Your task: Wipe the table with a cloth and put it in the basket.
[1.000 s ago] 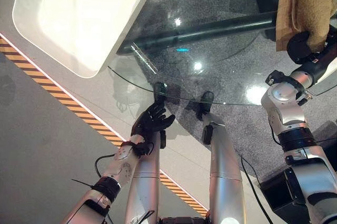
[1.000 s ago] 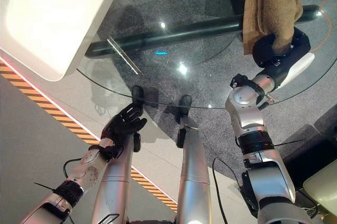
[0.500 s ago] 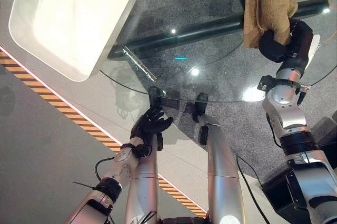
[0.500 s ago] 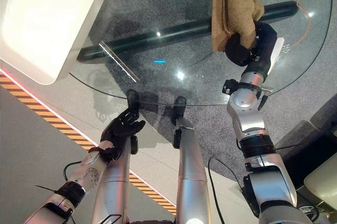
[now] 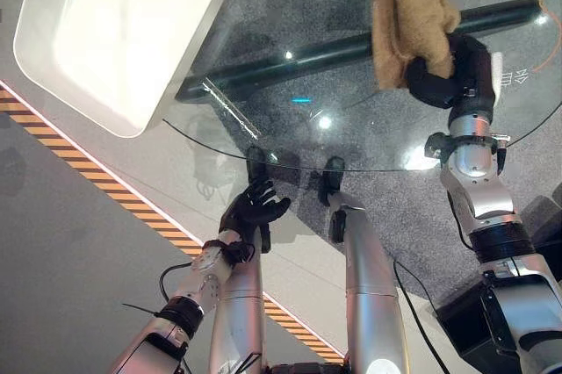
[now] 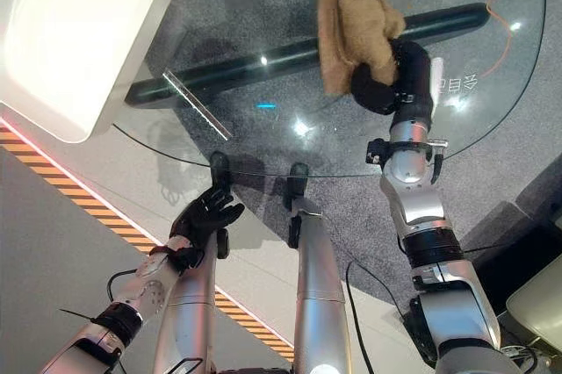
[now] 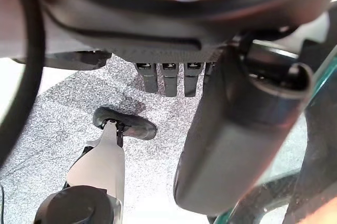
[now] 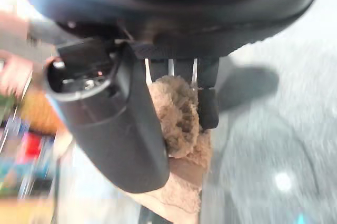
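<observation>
A brown cloth [image 5: 408, 27] hangs bunched from my right hand [image 5: 450, 77], whose fingers are curled round it over the far right part of the round glass table [image 5: 263, 160]. In the right wrist view the cloth [image 8: 179, 124] is pinched between the thumb [image 8: 116, 124] and the fingers. A white rounded basket [image 5: 123, 32] sits at the far left, overlapping the table's left edge. My left hand [image 5: 255, 209] hovers low by the table's near rim, fingers relaxed and holding nothing; the left wrist view shows its fingers [image 7: 163, 79] straight above the floor.
Under the glass a dark bar of the table's base [image 5: 351, 49] runs left to right. A yellow and black striped tape line [image 5: 105, 181] crosses the floor diagonally at the left. A dark box [image 5: 465, 321] stands on the floor at the lower right.
My right hand has carried the cloth leftward across the glass. The camera shifted a little at first. The left hand has stayed where it was.
</observation>
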Controlling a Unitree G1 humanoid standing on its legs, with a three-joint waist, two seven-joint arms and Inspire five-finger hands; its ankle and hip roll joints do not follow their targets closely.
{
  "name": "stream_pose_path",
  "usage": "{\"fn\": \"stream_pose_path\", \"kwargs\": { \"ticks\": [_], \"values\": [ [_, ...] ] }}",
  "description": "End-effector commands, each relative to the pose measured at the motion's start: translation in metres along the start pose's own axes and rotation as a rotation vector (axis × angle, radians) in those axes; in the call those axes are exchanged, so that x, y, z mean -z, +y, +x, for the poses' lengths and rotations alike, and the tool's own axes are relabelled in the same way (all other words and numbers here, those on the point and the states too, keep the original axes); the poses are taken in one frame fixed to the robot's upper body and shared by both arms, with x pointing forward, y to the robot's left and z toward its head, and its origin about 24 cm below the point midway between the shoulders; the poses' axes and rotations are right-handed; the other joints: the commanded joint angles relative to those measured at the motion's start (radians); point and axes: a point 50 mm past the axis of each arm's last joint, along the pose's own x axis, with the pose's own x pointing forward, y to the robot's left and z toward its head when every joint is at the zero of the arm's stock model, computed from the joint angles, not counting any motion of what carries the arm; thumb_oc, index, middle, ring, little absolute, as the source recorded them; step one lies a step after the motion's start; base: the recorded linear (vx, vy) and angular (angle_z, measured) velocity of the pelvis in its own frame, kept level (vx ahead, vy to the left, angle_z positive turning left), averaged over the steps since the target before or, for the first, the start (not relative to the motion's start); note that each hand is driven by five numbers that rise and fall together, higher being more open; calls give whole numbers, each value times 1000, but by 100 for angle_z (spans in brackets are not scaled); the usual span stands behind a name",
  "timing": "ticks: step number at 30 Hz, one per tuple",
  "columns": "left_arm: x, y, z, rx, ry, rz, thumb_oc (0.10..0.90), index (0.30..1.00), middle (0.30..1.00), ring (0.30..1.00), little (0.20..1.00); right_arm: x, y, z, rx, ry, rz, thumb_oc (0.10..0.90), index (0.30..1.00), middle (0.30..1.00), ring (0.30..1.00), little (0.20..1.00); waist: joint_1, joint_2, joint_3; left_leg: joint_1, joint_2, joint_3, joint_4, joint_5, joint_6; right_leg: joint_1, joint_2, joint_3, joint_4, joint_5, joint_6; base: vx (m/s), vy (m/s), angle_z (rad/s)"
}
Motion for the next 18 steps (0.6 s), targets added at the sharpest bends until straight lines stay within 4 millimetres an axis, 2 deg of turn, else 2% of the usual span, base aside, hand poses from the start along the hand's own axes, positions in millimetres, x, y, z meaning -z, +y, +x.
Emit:
{"fn": "stream_pose_path", "kwargs": {
  "ticks": [1, 2, 5, 6, 8, 18],
  "values": [
    [34, -12, -17, 51, 97, -10, 800, 900, 900, 900, 900, 21, 107, -52, -645, 61, -18, 100, 300, 300, 300, 200, 30, 21, -8, -46, -100, 52, 216, -132, 94, 31, 32, -9, -210, 153, 40, 0, 0, 0],
    [33, -11, -17, 52, 101, -8, 800, 900, 900, 900, 900, 19, 110, -54, -711, 61, -24, 100, 300, 300, 300, 200, 32, 22, -8, -46, -101, 50, 217, -131, 93, 31, 30, -11, -209, 153, 40, 0, 1, 6],
    [33, -11, -17, 52, 101, -8, 800, 900, 900, 900, 900, 19, 111, -54, -715, 60, -25, 100, 300, 300, 300, 200, 32, 22, -8, -47, -102, 50, 218, -131, 93, 31, 30, -11, -209, 153, 40, 1, 1, 10],
    [32, -10, -16, 54, 104, -4, 800, 900, 900, 900, 900, 18, 116, -57, -791, 54, -33, 100, 300, 300, 300, 200, 36, 23, -8, -52, -102, 46, 221, -129, 93, 25, 28, -13, -202, 151, 39, 4, 2, 8],
    [30, -10, -15, 56, 106, -4, 800, 900, 900, 900, 900, 19, 118, -59, -830, 59, -45, 100, 300, 300, 300, 200, 38, 24, -8, -54, -102, 45, 225, -128, 92, 24, 26, -15, -198, 151, 39, 0, 9, 14],
    [27, -14, -12, 58, 106, 0, 800, 900, 900, 900, 900, 23, 112, -55, -784, 72, -48, 100, 300, 300, 300, 200, 39, 21, -8, -56, -104, 44, 225, -126, 95, 22, 24, -16, -201, 157, 40, -4, 5, 9]
  ]
}}
